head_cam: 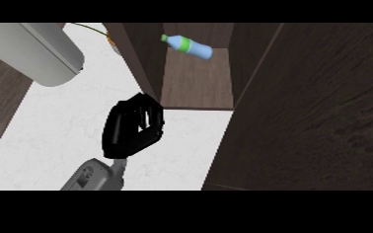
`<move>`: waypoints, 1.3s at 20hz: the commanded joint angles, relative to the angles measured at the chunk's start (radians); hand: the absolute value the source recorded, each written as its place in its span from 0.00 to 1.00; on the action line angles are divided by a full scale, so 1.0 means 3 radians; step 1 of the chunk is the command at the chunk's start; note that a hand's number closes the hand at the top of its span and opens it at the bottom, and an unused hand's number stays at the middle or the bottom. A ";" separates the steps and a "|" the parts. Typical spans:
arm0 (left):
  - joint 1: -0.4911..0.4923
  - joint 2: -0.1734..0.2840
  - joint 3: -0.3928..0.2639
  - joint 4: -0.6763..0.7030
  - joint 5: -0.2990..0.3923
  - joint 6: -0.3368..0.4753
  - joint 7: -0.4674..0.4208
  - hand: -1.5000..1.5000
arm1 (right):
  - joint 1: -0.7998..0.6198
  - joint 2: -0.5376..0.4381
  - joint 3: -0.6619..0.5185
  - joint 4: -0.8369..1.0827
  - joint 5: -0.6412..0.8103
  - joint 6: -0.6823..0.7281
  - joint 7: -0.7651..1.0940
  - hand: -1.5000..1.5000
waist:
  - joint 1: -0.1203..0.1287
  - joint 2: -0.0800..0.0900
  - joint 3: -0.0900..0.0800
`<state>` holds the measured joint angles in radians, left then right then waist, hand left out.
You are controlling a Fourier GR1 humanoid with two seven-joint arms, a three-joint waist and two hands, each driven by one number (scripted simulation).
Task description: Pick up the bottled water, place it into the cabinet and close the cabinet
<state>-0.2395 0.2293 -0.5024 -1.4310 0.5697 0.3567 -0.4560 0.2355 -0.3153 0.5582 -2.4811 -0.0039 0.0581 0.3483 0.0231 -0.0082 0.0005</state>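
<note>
The bottled water [188, 47], clear blue with a green label and cap, lies on its side inside the dark wooden cabinet [197, 91], near the back of the shelf. My left hand [133, 127] hovers over the white counter just in front of the cabinet's left side wall, its fingers curled and holding nothing. Its fingertips are close to that wall's lower edge; whether they touch it is unclear. Nothing of my right hand shows.
The cabinet's right door [306, 113] stands wide open and fills the right side of the view. A large grey-white appliance [47, 54] sits at the upper left. A small orange and green object [111, 38] peeks out behind the left side wall. White counter [65, 123] lies around the hand.
</note>
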 commanded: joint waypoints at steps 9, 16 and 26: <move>0.1206 0.0493 0.0099 -0.1129 -0.0092 -0.0083 -0.0135 1.00 | -0.0624 0.0724 0.1204 0.0014 0.0544 -0.0343 0.0890 1.00 | -0.0050 0.0006 -0.0007; 0.1604 0.0771 0.0433 -0.1245 0.0146 -0.0459 -0.0278 1.00 | -0.1615 0.1039 0.1415 0.0757 0.0729 -0.0567 0.0973 1.00 | 0.0015 0.0010 -0.0013; 0.1784 0.1000 0.0768 -0.1273 0.0392 -0.0837 -0.0252 1.00 | -0.2465 0.1020 0.0934 0.1316 0.0688 -0.1274 0.1025 1.00 | 0.0077 0.0038 -0.0016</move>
<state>0.2695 0.4957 -0.3104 -1.8279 0.6597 0.1699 -0.5183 -0.3383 -0.1826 0.8806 -2.3171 0.1856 -0.2586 0.6603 0.0375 -0.0007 -0.0039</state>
